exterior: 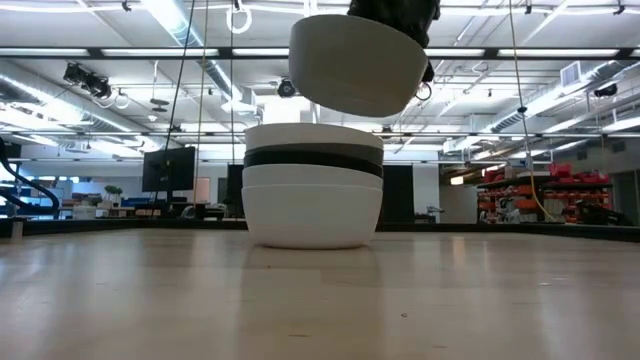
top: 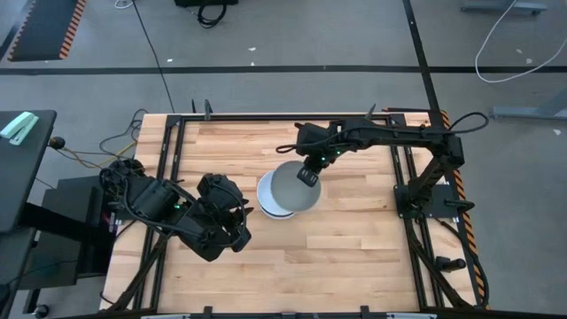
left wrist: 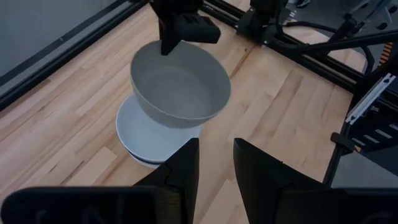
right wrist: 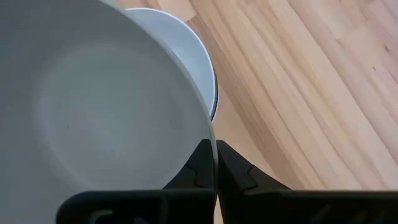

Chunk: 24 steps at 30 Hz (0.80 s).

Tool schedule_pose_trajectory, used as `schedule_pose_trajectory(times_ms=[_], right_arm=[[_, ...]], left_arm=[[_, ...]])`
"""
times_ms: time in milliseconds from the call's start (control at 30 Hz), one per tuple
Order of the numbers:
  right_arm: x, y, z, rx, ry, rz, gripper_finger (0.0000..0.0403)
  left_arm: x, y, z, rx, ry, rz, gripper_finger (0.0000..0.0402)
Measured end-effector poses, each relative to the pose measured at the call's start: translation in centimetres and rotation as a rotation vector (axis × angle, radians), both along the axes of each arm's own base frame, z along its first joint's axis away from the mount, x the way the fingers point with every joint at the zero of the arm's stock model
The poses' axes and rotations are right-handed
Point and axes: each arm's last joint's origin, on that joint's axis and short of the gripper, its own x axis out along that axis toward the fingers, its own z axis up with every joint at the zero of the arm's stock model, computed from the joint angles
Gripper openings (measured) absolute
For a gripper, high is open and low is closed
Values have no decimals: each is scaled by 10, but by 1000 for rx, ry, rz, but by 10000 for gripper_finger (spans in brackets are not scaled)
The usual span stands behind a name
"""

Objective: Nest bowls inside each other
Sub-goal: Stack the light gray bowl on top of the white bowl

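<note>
The right gripper [top: 307,177] has its fingers pinched tight on the rim of a mid grey bowl [top: 295,188], holding it in the air, tilted, clear above the stack of nested bowls [exterior: 312,188]. That stack, white with a black band showing between, sits near the middle of the wooden bench [top: 354,248]. The left gripper [top: 237,232] waits at about eight o'clock from the stack, its fingers spread and holding nothing.
</note>
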Motion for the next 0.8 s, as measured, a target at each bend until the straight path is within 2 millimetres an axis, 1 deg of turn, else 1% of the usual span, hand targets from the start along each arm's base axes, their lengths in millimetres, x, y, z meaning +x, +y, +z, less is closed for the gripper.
schedule_pose_trajectory(times_ms=[167, 500, 667, 800], right_arm=[[13, -5, -11, 22, -20, 20, 2], [39, -8, -43, 42, 65, 53, 2], [51, -10, -53, 47, 93, 60, 2], [56, -11, -62, 22, 144, 68, 2]], left_arm=[[0, 0, 0, 0, -1, 1, 107], [0, 0, 0, -1, -3, 1, 107], [0, 0, 0, -7, -6, 6, 107], [0, 0, 0, -18, -11, 15, 107]])
